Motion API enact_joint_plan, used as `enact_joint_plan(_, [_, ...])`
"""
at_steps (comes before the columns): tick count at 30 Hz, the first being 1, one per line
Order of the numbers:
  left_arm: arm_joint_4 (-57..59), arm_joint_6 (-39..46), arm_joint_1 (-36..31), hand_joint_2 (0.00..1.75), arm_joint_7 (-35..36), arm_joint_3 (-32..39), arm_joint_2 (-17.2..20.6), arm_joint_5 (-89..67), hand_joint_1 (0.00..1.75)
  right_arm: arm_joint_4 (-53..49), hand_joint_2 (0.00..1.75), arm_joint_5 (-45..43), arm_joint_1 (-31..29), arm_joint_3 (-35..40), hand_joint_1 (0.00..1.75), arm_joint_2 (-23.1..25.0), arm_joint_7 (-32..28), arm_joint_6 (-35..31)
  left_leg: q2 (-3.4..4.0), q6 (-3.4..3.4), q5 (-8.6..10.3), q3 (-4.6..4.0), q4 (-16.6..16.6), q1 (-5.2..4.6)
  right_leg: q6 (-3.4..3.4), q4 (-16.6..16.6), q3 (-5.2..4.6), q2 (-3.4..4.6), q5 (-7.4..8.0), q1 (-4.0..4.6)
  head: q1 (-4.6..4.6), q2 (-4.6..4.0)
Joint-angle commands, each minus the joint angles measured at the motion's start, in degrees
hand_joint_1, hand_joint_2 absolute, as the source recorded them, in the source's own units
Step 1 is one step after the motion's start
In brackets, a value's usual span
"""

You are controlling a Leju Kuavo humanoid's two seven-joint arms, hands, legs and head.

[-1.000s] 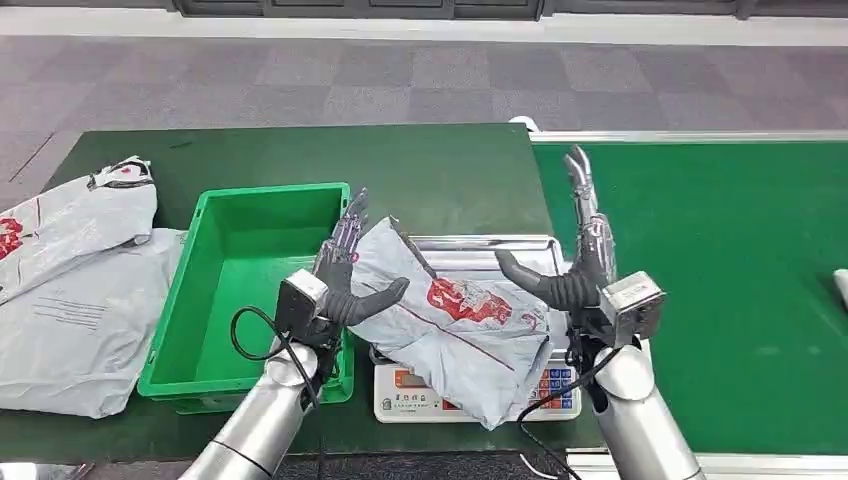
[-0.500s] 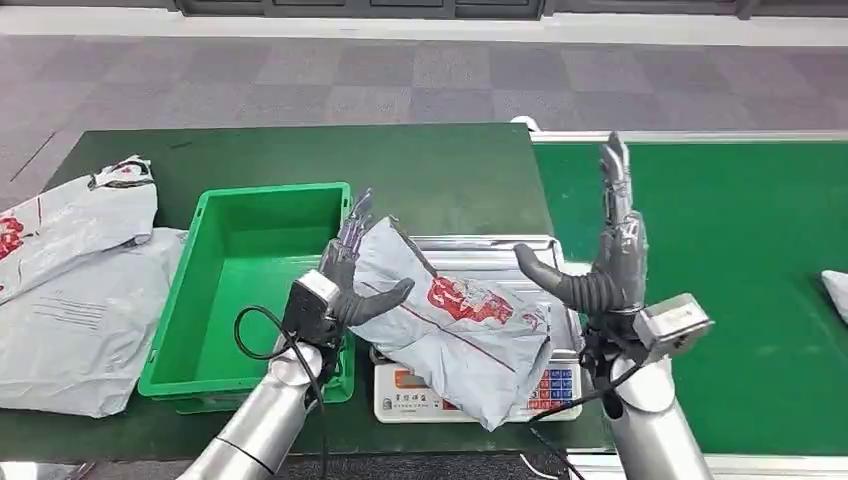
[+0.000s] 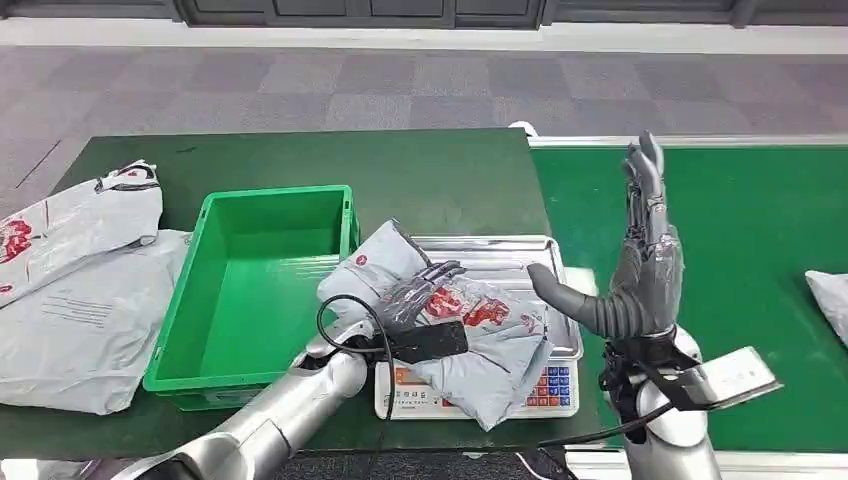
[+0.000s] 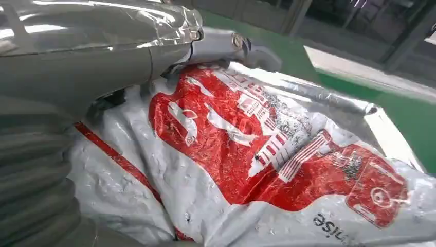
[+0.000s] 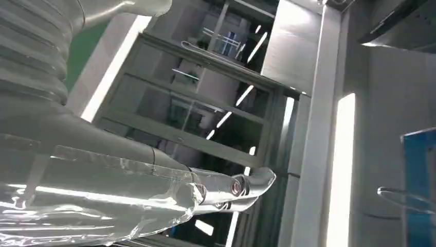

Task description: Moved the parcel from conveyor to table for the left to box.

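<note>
The grey plastic parcel (image 3: 485,345) with a red print lies crumpled on the steel tray of the weighing scale (image 3: 500,250) at the table's front edge. My left hand (image 3: 415,298) rests palm down on top of the parcel, fingers stretched across it and not closed around it. The left wrist view looks close onto the parcel's red print (image 4: 288,154), with my left hand's thumb (image 4: 128,46) lying over it. My right hand (image 3: 642,265) is raised beside the scale, fingers pointing up and spread, thumb out, holding nothing. It (image 5: 103,180) also appears in the right wrist view.
An empty green crate (image 3: 275,192) stands left of the scale. Two grey mailer bags (image 3: 70,290) lie at the table's left end. The green conveyor belt (image 3: 760,220) runs on the right and carries another grey parcel (image 3: 830,300) at the picture's right edge.
My left hand turned from standing beside the parcel to lying flat on top of it. My right hand rose and drew away to the right. The parcel on the belt came further in.
</note>
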Motion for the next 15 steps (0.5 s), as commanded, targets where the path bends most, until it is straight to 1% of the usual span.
enact_joint_plan(1, [0.2, -3.74, 6.84, 1.75, 7.39, -1.61, 2.85, -7.62, 1.75, 3.56, 1.75, 0.4, 0.05, -3.61, 0.0, 4.26, 1.32, 1.47, 0.14, -0.08, 0.2, -0.14, -0.24, 0.03, -0.03, -0.23, -0.18, 0.18, 0.23, 0.02, -0.02, 0.0])
enact_joint_plan(4, [-0.21, -3.97, 7.97, 1.75, 7.58, -0.87, 3.01, -9.45, 1.75, 3.64, 1.75, -0.71, 0.94, -4.48, 0.0, 4.74, 2.14, 2.08, 0.29, -0.15, 0.22, -0.01, -0.4, 0.05, -0.05, -0.4, -0.1, 0.34, 0.28, 0.04, 0.0, 0.0])
enact_joint_plan(5, [-0.35, -2.67, 8.15, 1.75, 6.34, 0.09, 2.82, -9.77, 1.75, 3.51, 1.75, -0.69, 1.86, -5.31, 0.0, 5.36, 2.15, 2.14, 0.07, -0.1, 0.08, 0.24, -0.18, 0.04, -0.03, -0.16, 0.25, 0.12, 0.03, 0.02, 0.0, 0.0])
enact_joint_plan(6, [-1.16, -0.85, 8.49, 1.75, 4.27, 0.92, 2.75, -10.15, 1.75, 3.16, 1.75, -0.59, 2.41, -5.95, 0.0, 5.92, 2.15, 2.14, 0.08, -0.12, 0.19, 0.12, -0.3, 0.07, -0.07, -0.31, 0.15, 0.14, 0.12, 0.05, 0.0, 0.0])
enact_joint_plan(7, [-3.28, 1.07, 9.3, 1.75, 1.68, 2.76, 2.49, -9.36, 1.75, 2.43, 1.75, -0.58, 3.49, -6.4, 0.0, 5.92, 2.13, 2.62, 0.01, -0.03, 0.04, 0.31, -0.15, 0.05, -0.05, -0.13, 0.33, 0.04, -0.08, 0.03, 0.0, 0.0])
enact_joint_plan(8, [-3.65, 1.09, 9.21, 1.75, 1.86, 2.93, 2.42, -9.34, 1.75, 2.27, 1.75, -0.6, 3.7, -6.46, 0.0, 5.9, 2.09, 2.69, 0.1, -0.07, 0.23, 0.12, -0.4, 0.08, -0.06, -0.4, 0.12, 0.14, 0.15, 0.06, 0.0, 0.0])
enact_joint_plan(9, [-3.98, 1.05, 9.37, 1.75, 1.83, 2.99, 2.46, -9.37, 1.75, 2.11, 1.75, -0.61, 3.81, -6.52, 0.0, 5.92, 2.06, 2.73, 0.12, -0.08, 0.18, 0.08, -0.41, 0.09, -0.01, -0.43, 0.12, 0.16, 0.11, 0.06, 0.0, 0.0])
enact_joint_plan(11, [-4.42, 0.88, 9.54, 1.75, 1.83, 3.02, 2.54, -9.45, 1.75, 1.97, 1.75, -0.61, 3.87, -6.58, 0.0, 5.97, 2.04, 2.77, 0.09, -0.07, 0.08, 0.17, -0.36, 0.09, -0.01, -0.38, 0.2, 0.12, 0.05, 0.06, 0.0, 0.0])
enact_joint_plan(12, [-5.18, 0.41, 9.83, 1.75, 1.97, 3.26, 2.66, -9.66, 1.75, 1.97, 1.75, -0.6, 3.67, -6.69, 0.0, 6.12, 2.04, 2.9, -0.01, -0.06, -0.12, 0.38, -0.11, 0.03, 0.0, -0.07, 0.41, 0.02, -0.19, 0.0, 0.0, 0.0])
enact_joint_plan(13, [-6.58, 1.05, 10.55, 1.75, 0.04, 4.43, 2.57, -8.48, 1.75, 1.94, 1.75, -0.58, 3.69, -6.78, 0.0, 6.21, 2.05, 2.95, 0.07, -0.09, -0.1, 0.26, -0.12, 0.06, -0.02, -0.11, 0.26, 0.1, -0.13, 0.03, 0.0, 0.0])
enact_joint_plan(14, [-8.36, 1.6, 11.41, 1.75, -2.48, 5.7, 2.59, -7.18, 1.75, 1.77, 1.75, -0.54, 3.9, -6.9, 0.0, 6.16, 2.11, 3.06, 0.02, -0.09, -0.09, 0.35, -0.2, 0.0, -0.02, -0.14, 0.34, 0.07, -0.15, -0.02, -0.02, 0.0])
enact_joint_plan(15, [-12.25, 2.54, 12.87, 1.75, -6.72, 7.42, 2.71, -4.9, 1.75, 1.68, 1.75, -0.58, 4.14, -6.94, 0.0, 5.85, 2.28, 3.31, 0.02, -0.08, -0.14, 0.36, -0.14, 0.03, -0.02, -0.11, 0.36, 0.06, -0.18, 0.01, 0.0, 0.0])
